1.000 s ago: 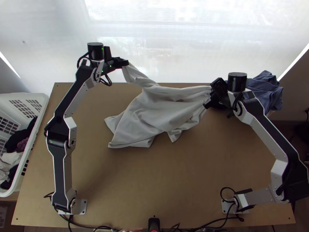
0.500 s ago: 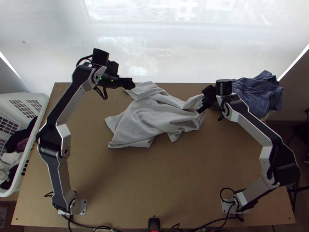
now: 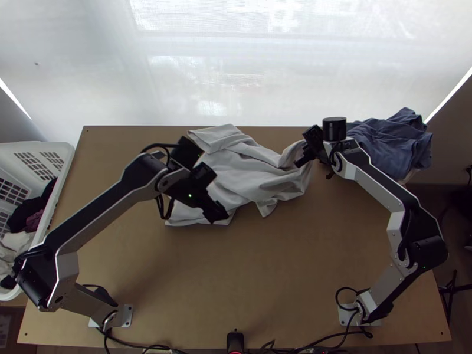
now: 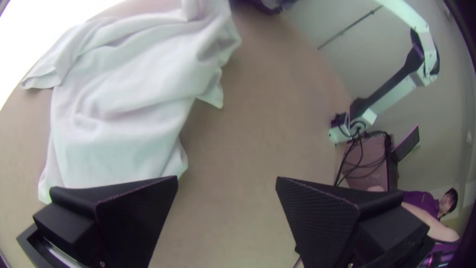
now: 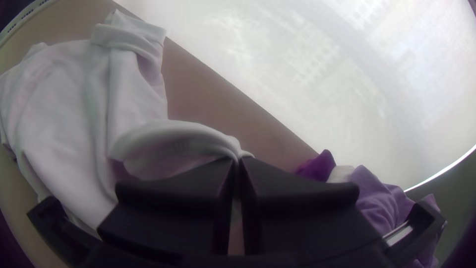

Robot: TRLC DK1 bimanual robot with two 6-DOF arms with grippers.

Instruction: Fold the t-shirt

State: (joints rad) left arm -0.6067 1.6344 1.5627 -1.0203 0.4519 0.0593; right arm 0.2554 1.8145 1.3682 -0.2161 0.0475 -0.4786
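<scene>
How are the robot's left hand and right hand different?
The left hand is wide open, but the right hand is shut. The left hand has nothing between its fingers, while the right hand pinches a bit of the pale t-shirt. The left hand is by the shirt's near edge; the right hand is at its right end. Both have two wide black fingers.

Two grippers [image 3: 216,216], one t-shirt [image 3: 243,174], one basket [image 3: 59,150]
</scene>
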